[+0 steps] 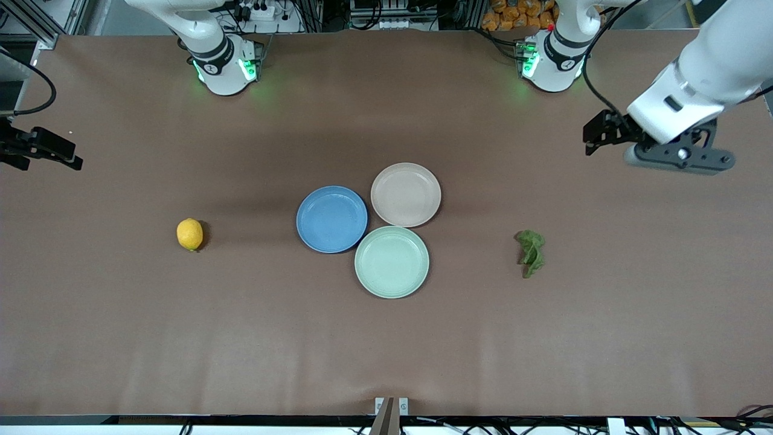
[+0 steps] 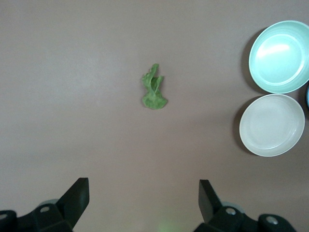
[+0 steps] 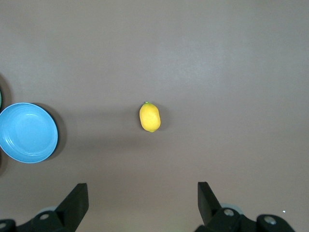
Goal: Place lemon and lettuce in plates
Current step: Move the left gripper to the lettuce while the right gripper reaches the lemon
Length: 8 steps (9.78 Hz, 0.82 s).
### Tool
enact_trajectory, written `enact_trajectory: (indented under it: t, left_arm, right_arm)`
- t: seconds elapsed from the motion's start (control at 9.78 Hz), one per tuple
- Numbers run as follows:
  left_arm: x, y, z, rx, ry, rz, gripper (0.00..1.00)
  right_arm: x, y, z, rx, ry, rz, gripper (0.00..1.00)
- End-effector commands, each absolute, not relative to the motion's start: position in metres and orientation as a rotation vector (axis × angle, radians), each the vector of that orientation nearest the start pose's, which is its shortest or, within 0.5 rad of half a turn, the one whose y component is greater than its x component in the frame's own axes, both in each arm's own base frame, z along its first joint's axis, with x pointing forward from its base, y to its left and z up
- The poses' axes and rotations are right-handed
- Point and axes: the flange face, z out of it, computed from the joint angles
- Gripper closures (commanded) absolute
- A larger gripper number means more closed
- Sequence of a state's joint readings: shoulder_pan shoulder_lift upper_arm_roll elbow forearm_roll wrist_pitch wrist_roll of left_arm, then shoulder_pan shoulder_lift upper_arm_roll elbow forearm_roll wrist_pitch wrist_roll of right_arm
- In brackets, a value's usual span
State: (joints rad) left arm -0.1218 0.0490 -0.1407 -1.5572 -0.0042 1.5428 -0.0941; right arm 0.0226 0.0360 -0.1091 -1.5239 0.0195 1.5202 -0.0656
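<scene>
Front view
Writing: none legible on any item.
Table (image 1: 386, 338): brown sheet, arm bases along the top edge.
Blue plate (image 1: 331, 219): mid-table, touching the beige plate and the mint plate.
Beige plate (image 1: 406, 194): farther from the camera than the other two plates.
Mint plate (image 1: 392, 261): nearest the camera of the three.
Lemon (image 1: 189, 234): on the table, well apart from the plates, toward the right arm's end.
Lettuce (image 1: 531, 252): on the table, well apart from the plates, toward the left arm's end.
Left claw (image 1: 595, 134): in the air over bare table at the left arm's end, holding nothing.
Right claw (image 1: 66, 157): at the view's edge, over bare table at the right arm's end, holding nothing.

Left wrist view
Left claw (image 2: 144, 200): fingers spread wide, empty, touching nothing.
Lettuce (image 2: 154, 94): lying alone on the table.
Plates: beige plate (image 2: 272, 125) just beside mint plate (image 2: 280, 56), both empty.

Right wrist view
Right claw (image 3: 143, 200): fingers spread wide, empty, touching nothing.
Lemon (image 3: 149, 117): lying alone on the table.
Blue plate (image 3: 28, 132): empty, apart from the lemon.
</scene>
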Motion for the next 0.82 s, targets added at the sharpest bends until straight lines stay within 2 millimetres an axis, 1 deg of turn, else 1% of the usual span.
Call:
enact_trajectory:
  t: [0.0, 0.1, 0.2, 0.31, 0.51, 0.61, 0.72]
  left_arm:
    - [0.557, -0.145, 0.567, -3.107, 0.265, 0.129, 0.0]
    - [0.559, -0.147, 0.536, -3.111, 0.267, 0.111, 0.0]
    - [0.556, -0.148, 0.508, -3.11, 0.271, 0.106, 0.0]
    - [0.555, -0.144, 0.49, -3.11, 0.263, 0.105, 0.0]
    - [0.558, -0.142, 0.469, -3.115, 0.257, 0.099, 0.0]
    - [0.562, -0.141, 0.455, -3.116, 0.252, 0.121, 0.0]
    - [0.567, -0.141, 0.442, -3.118, 0.25, 0.134, 0.0]
  right_arm:
    - [0.562, -0.047, 0.622, -3.117, 0.046, 0.076, 0.0]
    - [0.562, -0.046, 0.618, -3.117, 0.042, 0.088, 0.0]
    - [0.562, -0.044, 0.618, -3.117, 0.037, 0.093, 0.0]
    - [0.562, -0.043, 0.616, -3.116, 0.037, 0.098, 0.0]
    - [0.563, -0.042, 0.603, -3.116, 0.028, 0.148, 0.0]
    - [0.563, -0.043, 0.592, -3.116, 0.031, 0.182, 0.0]
    - [0.564, -0.042, 0.587, -3.119, 0.027, 0.187, 0.0]
